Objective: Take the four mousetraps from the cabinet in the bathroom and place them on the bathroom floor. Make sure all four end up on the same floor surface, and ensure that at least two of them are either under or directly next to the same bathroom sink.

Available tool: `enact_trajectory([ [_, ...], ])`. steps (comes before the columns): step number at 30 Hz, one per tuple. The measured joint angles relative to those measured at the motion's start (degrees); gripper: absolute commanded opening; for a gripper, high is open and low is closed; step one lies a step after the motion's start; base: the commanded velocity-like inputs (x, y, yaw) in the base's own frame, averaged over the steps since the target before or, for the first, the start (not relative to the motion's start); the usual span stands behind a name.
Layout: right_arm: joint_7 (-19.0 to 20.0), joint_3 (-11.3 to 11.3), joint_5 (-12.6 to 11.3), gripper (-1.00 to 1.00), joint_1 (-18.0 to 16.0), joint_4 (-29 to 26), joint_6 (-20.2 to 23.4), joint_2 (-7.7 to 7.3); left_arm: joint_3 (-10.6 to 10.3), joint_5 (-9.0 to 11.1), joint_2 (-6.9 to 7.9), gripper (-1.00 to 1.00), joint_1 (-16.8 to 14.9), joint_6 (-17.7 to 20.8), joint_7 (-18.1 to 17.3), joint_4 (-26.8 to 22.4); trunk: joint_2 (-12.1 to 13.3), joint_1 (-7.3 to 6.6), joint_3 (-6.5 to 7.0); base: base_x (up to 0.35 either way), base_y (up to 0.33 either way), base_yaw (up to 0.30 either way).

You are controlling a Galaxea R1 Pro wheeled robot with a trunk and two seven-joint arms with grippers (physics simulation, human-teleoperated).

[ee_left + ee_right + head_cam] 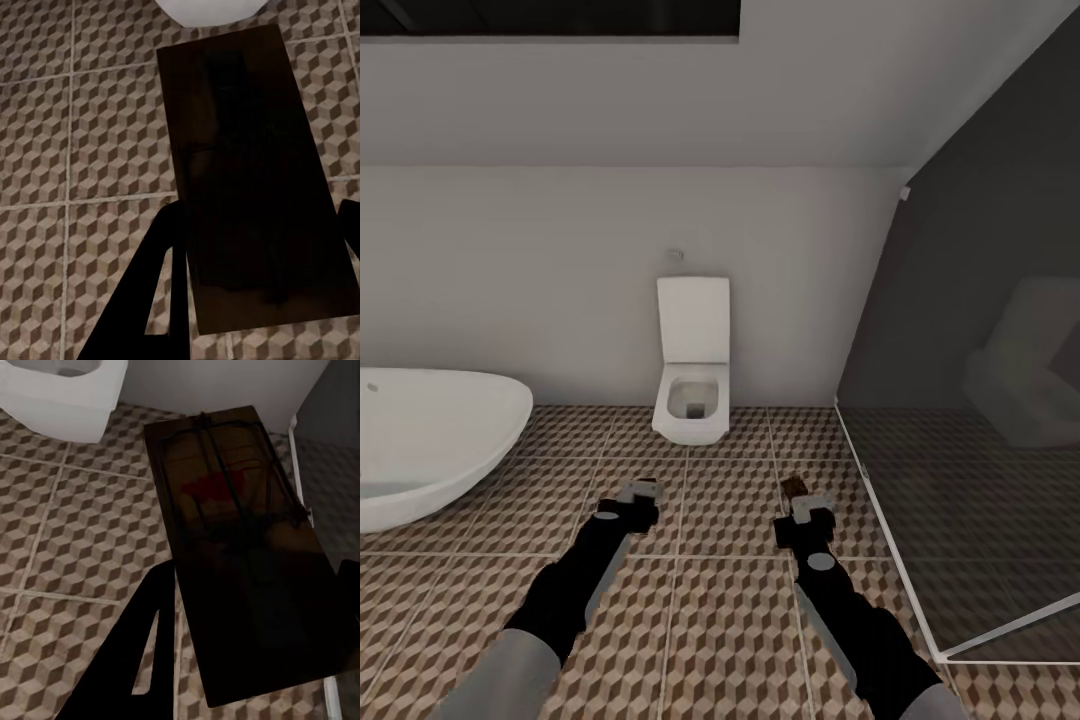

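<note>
Open bathroom floor stretches ahead to the toilet, with room to pass on both its sides. The bathtub bulges in left of the toilet. A glass shower screen with a white floor rail walls off everything right of the toilet.

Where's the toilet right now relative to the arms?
Head view: the toilet stands against the far wall, centre, ahead of both grippers, between the bathtub and the glass partition.
</note>
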Motion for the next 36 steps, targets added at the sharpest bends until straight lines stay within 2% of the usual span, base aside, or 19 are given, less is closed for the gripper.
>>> enact_trajectory([
  [7, 0.1, -0.2, -0.1, -1.00, -4.5, 0.0, 6.1, -0.01, 0.1, 0.0, -0.09, -1.00, -4.5, 2.4, 0.0, 3.8, 0.0, 0.00, 0.00, 0.000, 0.000, 0.000],
  [9, 0.2, -1.2, -0.2, -1.00, -6.1, 0.0, 7.7, 0.02, 0.1, 0.0, -0.10, -1.00, -5.9, 2.7, 0.0, 5.3, 0.0, 0.00, 0.00, 0.000, 0.000, 0.000],
  [12, 0.4, -5.4, -0.2, -1.00, -9.2, 0.0, 11.1, 0.10, 0.2, 0.0, -0.10, -1.00, -8.3, 2.9, 0.1, 8.3, 0.0, 0.00, 0.01, 0.000, 0.000, 0.000],
  [14, 0.5, -6.9, -0.3, -1.00, -10.9, 0.1, 13.2, 0.12, 0.2, 0.0, -0.11, -1.00, -9.6, 3.0, 0.1, 9.6, 0.0, 0.00, 0.01, 0.000, 0.000, 0.000],
  [17, 0.6, -8.0, -0.4, -1.00, -13.9, 0.4, 16.5, 0.16, 0.3, 0.0, -0.09, -1.00, -12.5, 4.3, 0.1, 12.4, 0.0, 0.00, 0.01, 0.000, 0.000, 0.000],
  [21, 0.7, -8.4, -0.4, -1.00, -18.2, 1.4, 19.7, 0.15, 0.3, 0.0, -0.04, -1.00, -16.2, 6.2, 0.1, 16.5, 0.0, 0.00, 0.00, 0.000, 0.000, 0.000],
  [23, 0.9, -8.4, -0.5, -1.00, -21.5, 3.5, 22.0, 0.21, 0.3, 0.0, -0.03, -1.00, -17.9, 6.6, 0.2, 18.6, 0.0, 0.00, 0.01, 0.000, 0.000, 0.000],
  [28, 2.3, -8.6, -1.9, -1.00, -26.9, 11.6, 23.8, 0.84, 0.4, 0.1, -0.03, -1.00, -18.9, 6.7, 0.2, 21.0, 0.0, 0.00, 0.00, 0.000, 0.000, 0.000],
  [31, 4.0, -8.6, -3.7, -1.00, -28.5, 16.4, 23.8, 1.03, 0.7, 0.1, 0.03, -1.00, -19.1, 5.7, 0.1, 25.0, 0.0, 0.00, 0.00, 0.000, 0.000, 0.000],
  [33, 4.7, -8.6, -4.3, -1.00, -28.8, 18.5, 23.2, 1.03, 1.0, 0.2, 0.13, -1.00, -19.2, 3.3, 0.0, 28.6, 0.0, 0.00, -0.01, 0.000, 0.000, 0.000],
  [35, 5.2, -8.7, -4.7, -1.00, -29.1, 21.1, 22.0, 1.04, 1.4, 0.3, 0.27, -1.00, -19.2, -1.6, 0.0, 34.0, 0.0, 0.00, -0.01, 0.000, 0.000, 0.000],
  [36, 5.3, -8.7, -4.7, -1.00, -29.1, 21.8, 21.7, 1.06, 1.5, 0.3, 0.31, -1.00, -19.2, -2.8, 0.0, 35.3, 0.0, 0.00, -0.01, 0.000, 0.000, 0.000],
])
